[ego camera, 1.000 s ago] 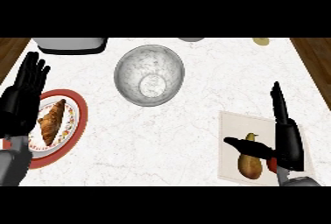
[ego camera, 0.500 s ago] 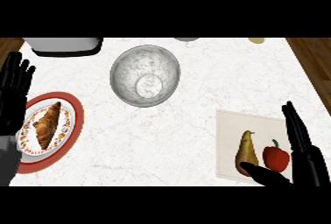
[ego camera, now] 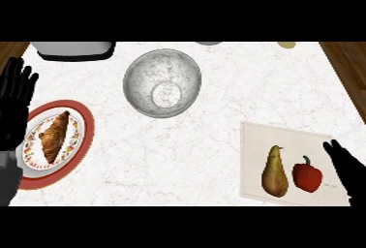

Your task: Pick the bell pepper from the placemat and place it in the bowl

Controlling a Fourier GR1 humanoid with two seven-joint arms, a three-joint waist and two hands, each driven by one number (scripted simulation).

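A red bell pepper [ego camera: 307, 177] lies on a pale placemat [ego camera: 253, 140] at the lower right of the counter, with a brownish-green pear [ego camera: 275, 172] just to its left. My right hand [ego camera: 348, 167] comes in at the right edge, open with fingers straight, a little right of the pepper and not touching it. A grey marbled bowl [ego camera: 163, 83] stands at the upper middle with nothing in it. At the left edge my left hand [ego camera: 16, 99] rests open with fingers up.
A red-rimmed plate [ego camera: 80, 116] with a croissant [ego camera: 55, 135] sits at the left, beside my left hand. A grey appliance [ego camera: 73, 49] stands at the back left. Small round objects show at the back edge. Wooden floor shows past the counter's right side.
My right hand has drawn back to the right and down, off the placemat, uncovering the pear and the pepper. The view has barely shifted, so everything else sits almost where it was.
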